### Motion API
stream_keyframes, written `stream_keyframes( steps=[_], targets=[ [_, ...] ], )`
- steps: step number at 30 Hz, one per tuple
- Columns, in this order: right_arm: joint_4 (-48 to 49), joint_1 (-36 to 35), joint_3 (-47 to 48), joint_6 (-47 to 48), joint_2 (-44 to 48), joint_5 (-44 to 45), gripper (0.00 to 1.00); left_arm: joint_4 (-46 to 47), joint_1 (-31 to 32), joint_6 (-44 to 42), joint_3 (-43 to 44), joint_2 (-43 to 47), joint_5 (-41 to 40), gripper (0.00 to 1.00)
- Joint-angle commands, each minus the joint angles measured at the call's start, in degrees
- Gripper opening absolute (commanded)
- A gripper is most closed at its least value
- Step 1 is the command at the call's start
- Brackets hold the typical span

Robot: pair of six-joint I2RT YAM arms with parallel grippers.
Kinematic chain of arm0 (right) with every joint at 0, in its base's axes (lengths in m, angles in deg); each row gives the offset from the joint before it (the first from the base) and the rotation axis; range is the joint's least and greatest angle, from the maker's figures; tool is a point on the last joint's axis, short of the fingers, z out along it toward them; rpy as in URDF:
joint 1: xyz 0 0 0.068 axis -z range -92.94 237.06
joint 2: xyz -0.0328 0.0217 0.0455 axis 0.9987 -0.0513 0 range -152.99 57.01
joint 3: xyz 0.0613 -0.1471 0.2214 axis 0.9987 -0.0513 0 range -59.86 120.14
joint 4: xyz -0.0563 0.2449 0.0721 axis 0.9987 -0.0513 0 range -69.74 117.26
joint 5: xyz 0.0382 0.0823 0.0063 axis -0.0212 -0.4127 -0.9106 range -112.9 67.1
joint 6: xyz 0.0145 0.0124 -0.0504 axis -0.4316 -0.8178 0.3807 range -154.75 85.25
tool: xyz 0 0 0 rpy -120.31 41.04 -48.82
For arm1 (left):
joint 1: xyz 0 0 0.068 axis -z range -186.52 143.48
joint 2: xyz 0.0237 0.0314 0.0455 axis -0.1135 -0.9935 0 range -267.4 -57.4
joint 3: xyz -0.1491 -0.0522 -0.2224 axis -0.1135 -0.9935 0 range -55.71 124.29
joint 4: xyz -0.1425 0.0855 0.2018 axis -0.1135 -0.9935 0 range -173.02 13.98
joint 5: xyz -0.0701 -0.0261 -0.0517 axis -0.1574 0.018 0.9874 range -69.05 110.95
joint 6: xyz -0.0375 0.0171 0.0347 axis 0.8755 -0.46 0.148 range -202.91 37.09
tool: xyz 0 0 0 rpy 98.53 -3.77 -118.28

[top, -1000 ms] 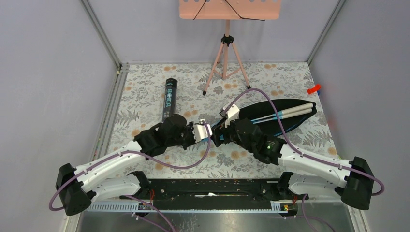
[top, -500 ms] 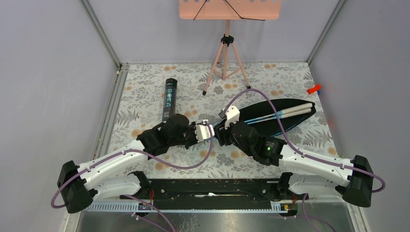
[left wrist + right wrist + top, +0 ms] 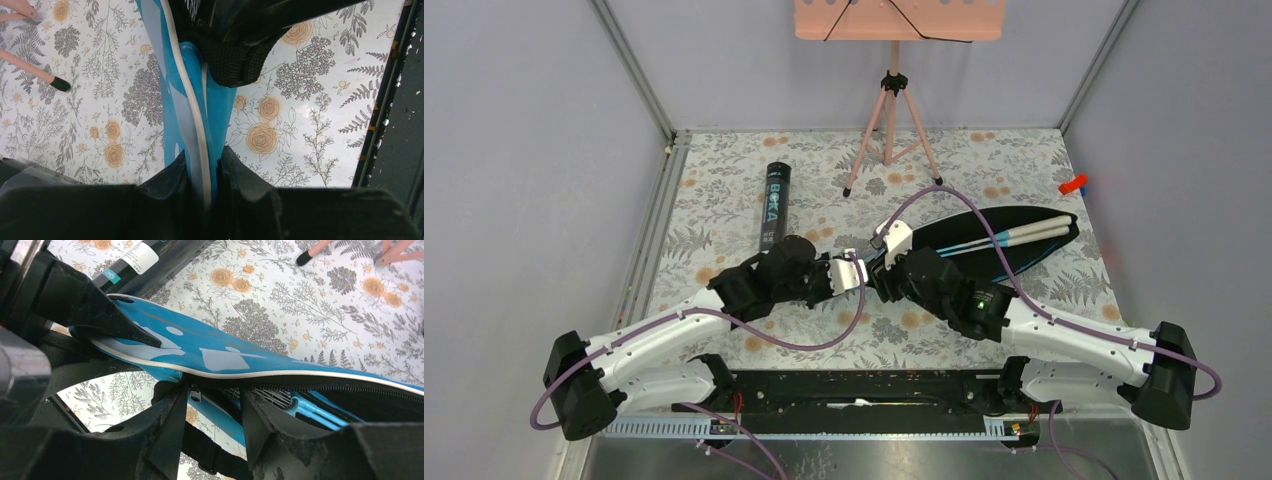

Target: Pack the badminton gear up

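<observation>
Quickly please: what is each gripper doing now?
Left gripper: closed on the bag edge.
Right gripper: astride the bag's zipper; grip cannot be told.

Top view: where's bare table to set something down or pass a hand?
Bare: far right, between tripod stand, red object and bag; far left, between black tube and side rail. Crowded: centre, where left hand and right hand meet on the bag.
</observation>
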Motion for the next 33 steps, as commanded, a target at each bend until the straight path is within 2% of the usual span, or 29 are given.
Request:
stream_keyframes(
  steps=[1,4,9,13,18,20,25,30,33],
  targets=[
    [10.77,-0.37,0.53,5.21,-0.67,-6.70,0.50,-3.59,0.63,2.42,0.55,-1.64,5.15,0.00],
    [10.43,-0.41,1.06,5.68,-1.38,-6.23,0.42,-3.73,0.64,2.33,0.65,-1.86,5.20,0.00],
    [8.64,-0.37,1.86,4.35,-2.74,-4.98,0.19,-3.97,0.62,2.27,0.84,-2.02,5.09,0.00],
    [1.58,-0.37,4.39,0.03,-3.03,2.61,0.00,-4.70,0.61,1.30,0.87,-1.73,4.33,0.00],
    [-16.42,-0.03,7.13,-6.47,-2.86,14.23,0.00,-5.31,0.60,-2.63,-0.36,-0.03,0.44,0.00],
    [-21.43,1.20,6.85,-8.88,-2.57,15.30,0.00,-5.73,0.60,-3.80,-0.62,0.86,-1.19,0.00],
    [-25.02,7.96,3.05,-12.18,0.61,13.02,0.00,-7.23,0.49,-6.28,-1.20,2.89,-1.80,0.00],
    [-26.16,14.36,0.11,-9.55,4.01,10.61,0.00,-8.40,0.25,-8.46,-2.03,4.06,-2.89,0.00],
    [-26.70,15.93,-0.41,-3.66,5.32,0.65,0.00,-9.31,-0.63,-9.59,-1.79,4.55,-3.20,0.00]
  ],
)
